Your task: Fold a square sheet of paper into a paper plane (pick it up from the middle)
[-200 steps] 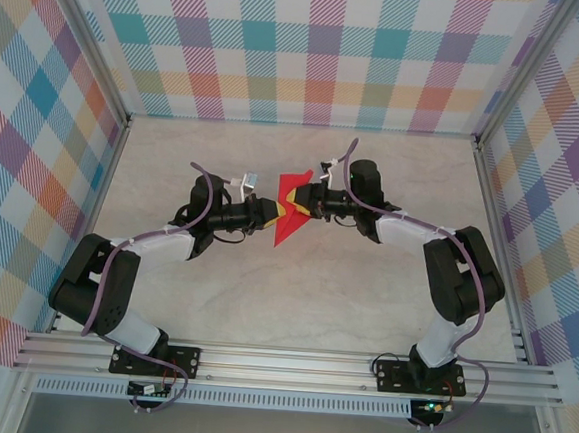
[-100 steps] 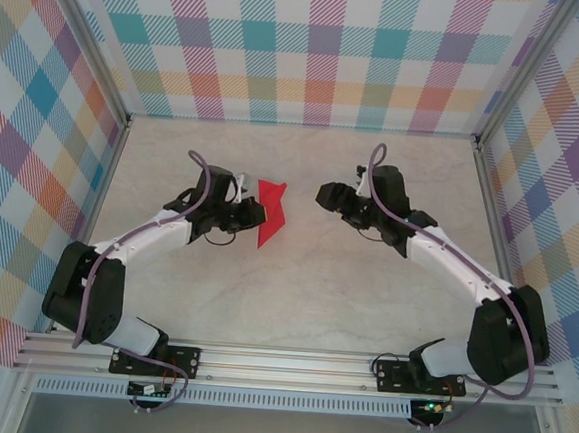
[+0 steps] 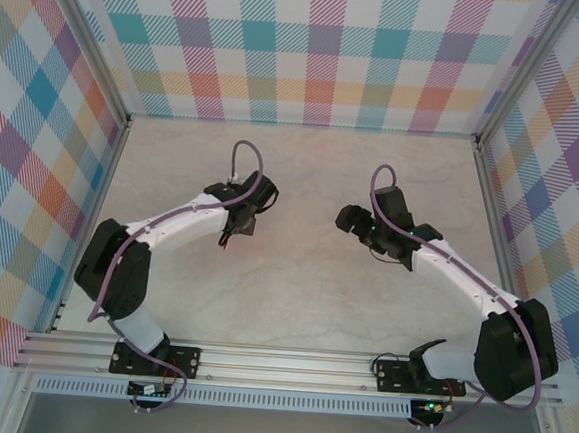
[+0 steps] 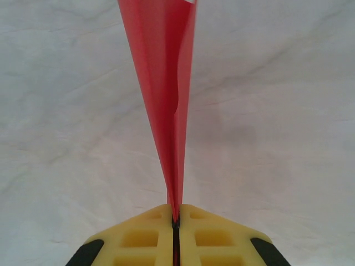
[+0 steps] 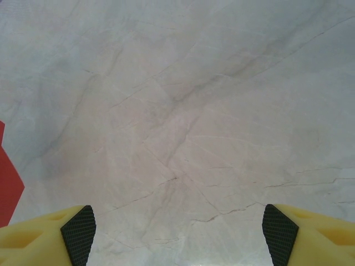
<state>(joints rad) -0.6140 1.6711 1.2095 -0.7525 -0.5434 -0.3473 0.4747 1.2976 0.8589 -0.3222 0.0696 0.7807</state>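
My left gripper [image 4: 175, 220] is shut on the red paper [image 4: 163, 83], which is folded into a narrow two-layer wedge along a crease. The paper sticks straight out from the closed yellow jaws, above the table. From the top view the left gripper [image 3: 239, 223] points down at mid-table, and just a thin red sliver of the paper [image 3: 229, 242] peeks out beneath it. My right gripper [image 3: 347, 219] hovers apart to the right, open and holding nothing. In the right wrist view its fingers [image 5: 77, 230] stand wide, and a red paper corner [image 5: 8, 188] shows at the left edge.
The pale marble table [image 3: 293, 297] is walled by checked panels at the back and sides, with metal posts [image 3: 97, 81] at the corners. An aluminium rail [image 3: 288, 362] runs along the near edge by the arm bases.
The right gripper let go of the paper and drew back to the right. The left arm swung its wrist round with the paper, which went from a broad red shape to a sliver seen from above.
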